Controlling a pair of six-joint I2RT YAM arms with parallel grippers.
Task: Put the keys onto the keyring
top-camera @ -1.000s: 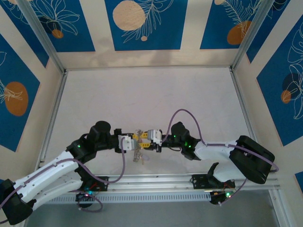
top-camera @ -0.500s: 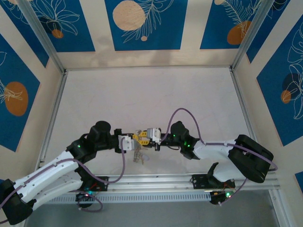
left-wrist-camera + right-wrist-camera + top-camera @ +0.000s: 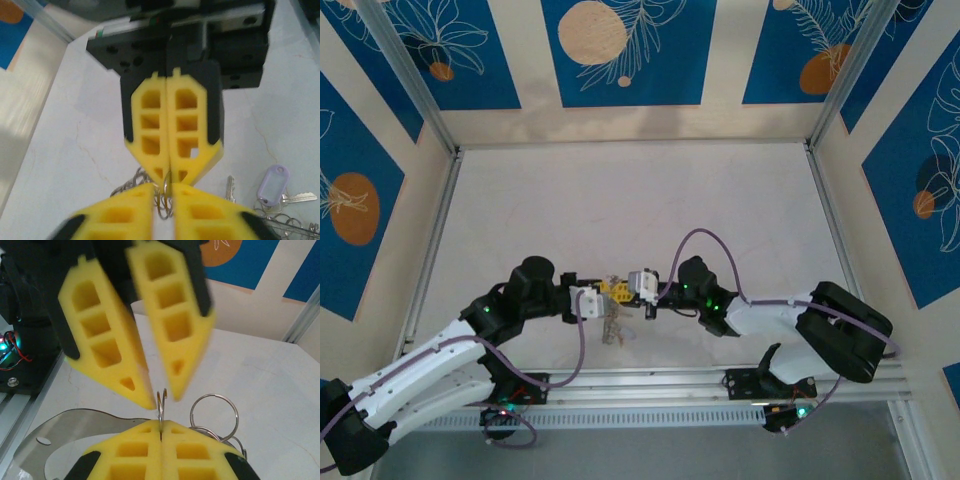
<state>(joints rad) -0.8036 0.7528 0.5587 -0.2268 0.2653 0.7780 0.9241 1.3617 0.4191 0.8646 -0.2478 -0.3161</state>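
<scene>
Keyring (image 3: 160, 412) was up off the table (image 3: 620, 200), near the middle of its near side, with its thin wire standing straight out of the seam of my right gripper (image 3: 161, 427). Those 2 fingers were clenched flat together on it! My left gripper (image 3: 161, 399) sat nose to nose with the right one, its 2 fingers parted, 1 tip on either side of the wire. I could not tell whether they touched it. A second round wire ring (image 3: 215, 412) showed just beside the pinch. From my left wrist, silvery keys (image 3: 300, 198) and 1 lilac tag (image 3: 273, 184) were bunched close by.
</scene>
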